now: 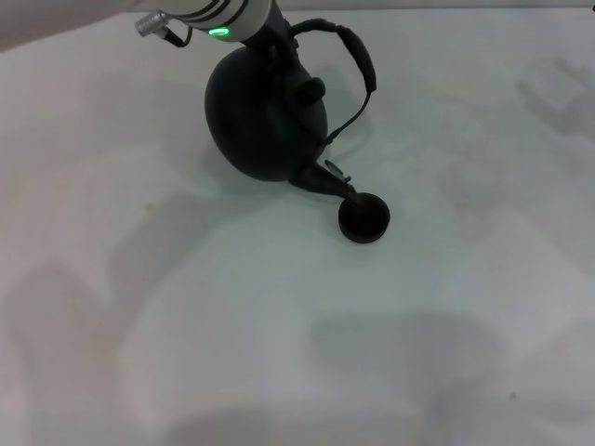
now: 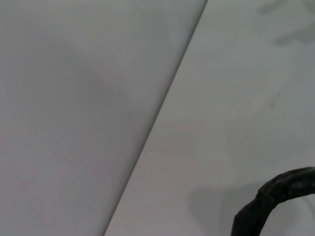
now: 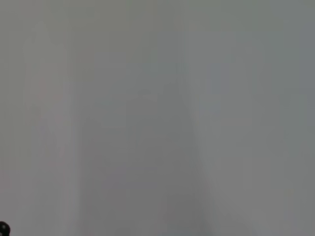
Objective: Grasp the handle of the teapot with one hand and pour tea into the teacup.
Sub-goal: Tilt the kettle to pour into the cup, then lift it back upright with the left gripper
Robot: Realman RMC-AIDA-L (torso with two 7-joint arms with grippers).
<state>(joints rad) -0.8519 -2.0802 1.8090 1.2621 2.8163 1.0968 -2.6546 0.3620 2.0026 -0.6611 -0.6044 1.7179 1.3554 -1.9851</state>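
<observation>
Upper centre of frame: teapot (image 1: 265, 116) tipped, spout over teacup (image 1: 363, 217) | left gripper (image 1: 270, 42) at handle (image 1: 358, 56), closed and holding the teapot up | pour seemingly underway, set-down remaining | right arm unseen.

Teapot (image 1: 265, 116) sits tilted at the far centre of my table (image 1: 279, 353), spout down toward the near right, tip just over the far-left rim of the teacup (image 1: 363, 218). Teacup stands on the table, near right of the teapot. Handle (image 1: 358, 56) arches off the teapot's far right side. My left arm (image 1: 214, 17) comes in from the far left, above the teapot.
</observation>
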